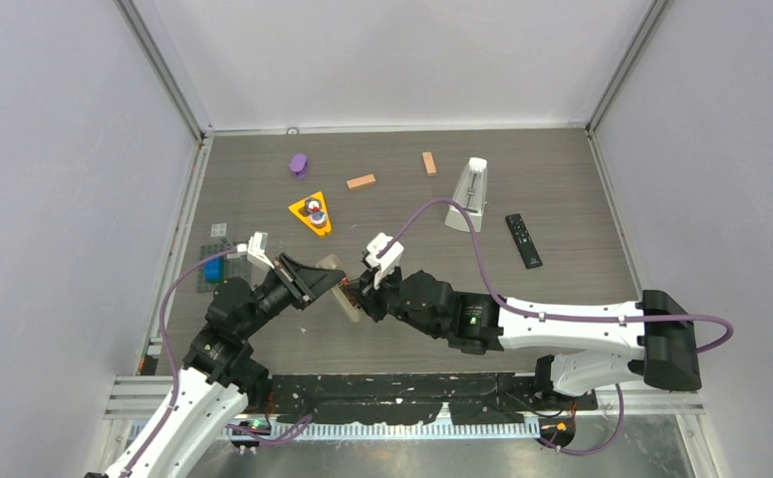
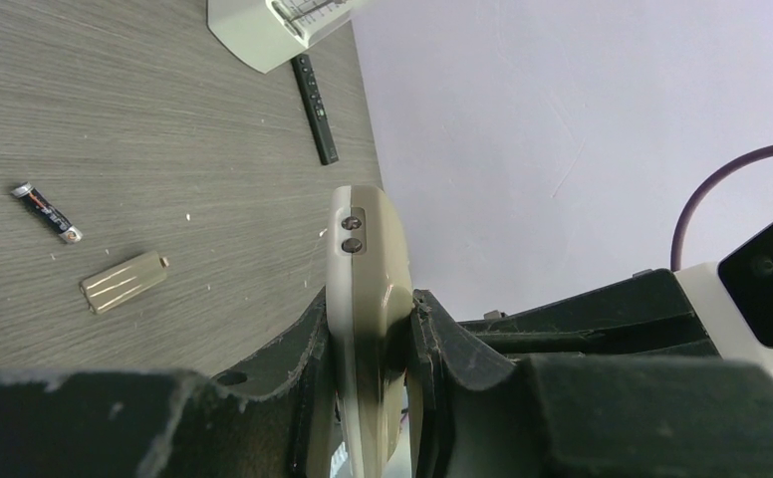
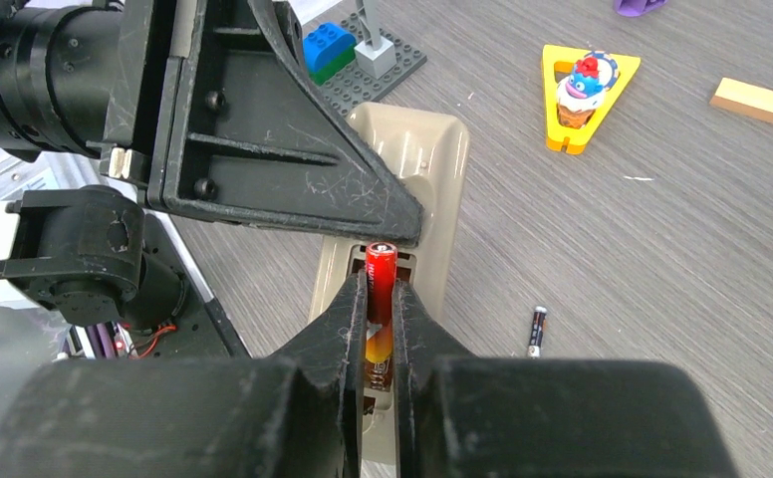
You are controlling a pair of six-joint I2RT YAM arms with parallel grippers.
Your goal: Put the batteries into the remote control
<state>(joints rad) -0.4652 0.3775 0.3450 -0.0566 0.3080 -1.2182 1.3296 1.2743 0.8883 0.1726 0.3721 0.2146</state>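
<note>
The beige remote control [image 2: 366, 249] stands on edge off the table, and my left gripper [image 2: 368, 317] is shut on its sides. Its back faces my right wrist view, where the open battery bay [image 3: 402, 261] shows. A red-orange battery [image 3: 380, 261] sits over that bay, with my right gripper [image 3: 380, 299] shut on it. From above, both grippers meet at the remote [image 1: 335, 271]. A dark battery [image 3: 537, 331] lies loose on the table, also seen as the dark battery [image 2: 46, 212] in the left wrist view. The beige battery cover [image 2: 124, 281] lies near it.
A black remote [image 1: 523, 240] and a white wedge-shaped object [image 1: 469, 195] sit at the right. A yellow triangle toy [image 1: 312, 213], a purple piece [image 1: 299, 163] and two orange blocks [image 1: 361, 181] lie farther back. A grey brick plate [image 1: 213, 261] is at the left.
</note>
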